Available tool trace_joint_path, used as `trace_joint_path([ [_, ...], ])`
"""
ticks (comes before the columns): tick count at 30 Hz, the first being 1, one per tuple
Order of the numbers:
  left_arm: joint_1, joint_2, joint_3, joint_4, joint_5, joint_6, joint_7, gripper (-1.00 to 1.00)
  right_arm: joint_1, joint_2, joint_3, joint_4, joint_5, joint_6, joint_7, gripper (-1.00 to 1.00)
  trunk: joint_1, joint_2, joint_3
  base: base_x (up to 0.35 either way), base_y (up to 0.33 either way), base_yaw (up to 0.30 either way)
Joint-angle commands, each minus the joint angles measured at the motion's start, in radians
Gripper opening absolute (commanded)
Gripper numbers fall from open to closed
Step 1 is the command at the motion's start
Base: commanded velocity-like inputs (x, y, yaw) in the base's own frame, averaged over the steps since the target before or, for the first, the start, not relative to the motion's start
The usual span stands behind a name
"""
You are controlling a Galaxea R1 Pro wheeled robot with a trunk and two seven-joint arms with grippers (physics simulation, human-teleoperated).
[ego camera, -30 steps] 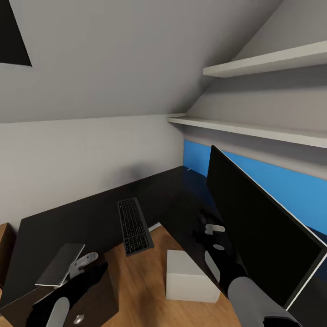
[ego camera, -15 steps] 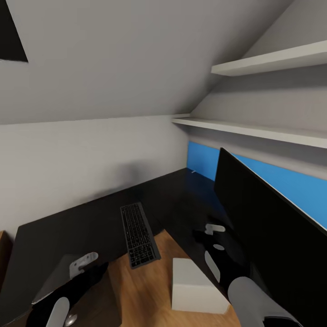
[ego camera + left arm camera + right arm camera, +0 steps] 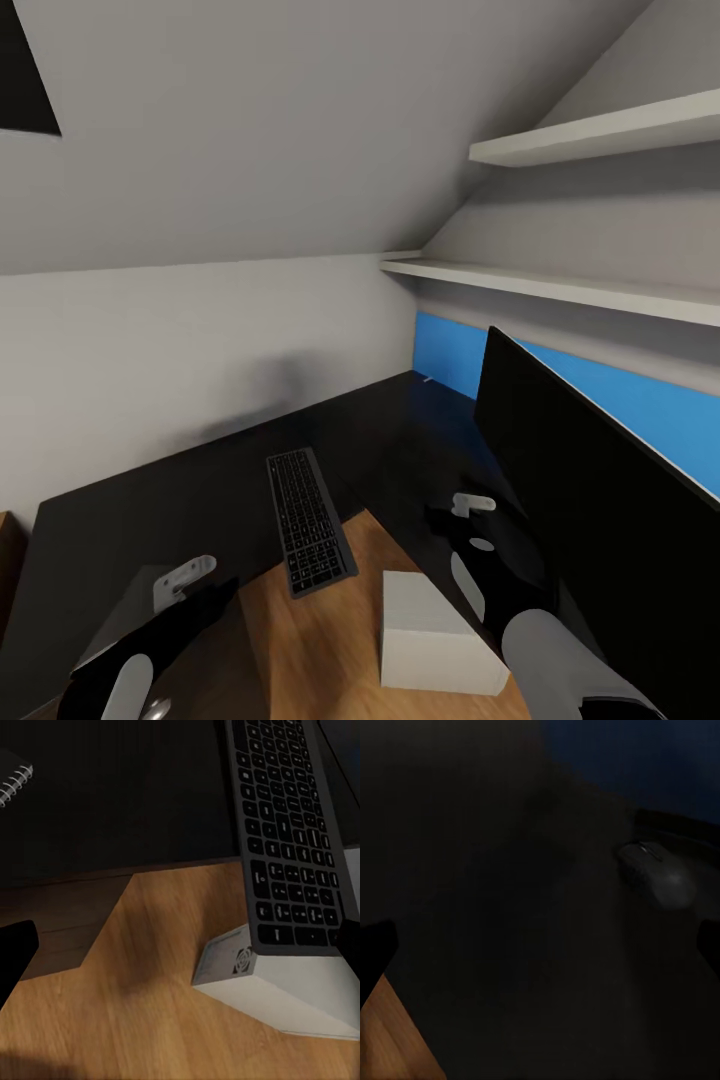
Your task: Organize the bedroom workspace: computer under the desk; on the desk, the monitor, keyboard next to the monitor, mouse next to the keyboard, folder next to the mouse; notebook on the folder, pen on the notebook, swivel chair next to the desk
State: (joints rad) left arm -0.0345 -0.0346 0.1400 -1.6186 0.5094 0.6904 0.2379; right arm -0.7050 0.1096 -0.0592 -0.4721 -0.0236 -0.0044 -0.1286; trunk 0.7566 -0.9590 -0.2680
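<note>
1. The monitor (image 3: 600, 520) stands on the right wing of the black worktop (image 3: 180, 490), and the keyboard (image 3: 307, 520) lies across the inner corner, its near end overhanging the edge.
2. The mouse (image 3: 656, 874) rests on the worktop in the right wrist view; the grey computer (image 3: 435, 630) sits on the floor below.
3. A spiral notebook (image 3: 13, 784) lies left of the keyboard.
4. Folder, pen and chair steps appear outstanding.
5. Left pincer (image 3: 185, 580) and right pincer (image 3: 470, 505) hover over the worktop, fingers apart, holding nothing.
6. No legible branding or writing.
</note>
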Motion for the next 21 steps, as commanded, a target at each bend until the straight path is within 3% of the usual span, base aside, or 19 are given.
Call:
trace_joint_path([
  [1, -0.001, -0.001, 0.001, -0.001, 0.011, 0.004, 0.008, 1.00, -0.001, 0.001, -0.004, 0.000, -0.003, -0.001, 0.000, 1.00, 0.000, -0.001, -0.001, 0.010, 0.002, 0.000],
  [7, -0.001, -0.001, 0.001, -0.001, 0.011, 0.003, 0.008, 1.00, -0.001, 0.000, -0.004, 0.010, -0.003, -0.019, 0.000, 1.00, 0.000, -0.001, -0.001, 0.157, 0.001, 0.000],
  [11, -0.001, -0.001, 0.001, -0.001, 0.011, 0.004, 0.008, 1.00, -0.001, -0.001, -0.004, 0.044, -0.003, -0.069, 0.000, 1.00, 0.000, -0.001, -0.001, 0.152, 0.000, 0.000],
  [21, -0.001, -0.001, 0.001, -0.001, 0.011, 0.005, 0.008, 1.00, -0.001, -0.001, -0.006, 0.078, -0.003, -0.099, -0.004, 1.00, 0.000, -0.001, -0.001, 0.024, 0.000, 0.000],
])
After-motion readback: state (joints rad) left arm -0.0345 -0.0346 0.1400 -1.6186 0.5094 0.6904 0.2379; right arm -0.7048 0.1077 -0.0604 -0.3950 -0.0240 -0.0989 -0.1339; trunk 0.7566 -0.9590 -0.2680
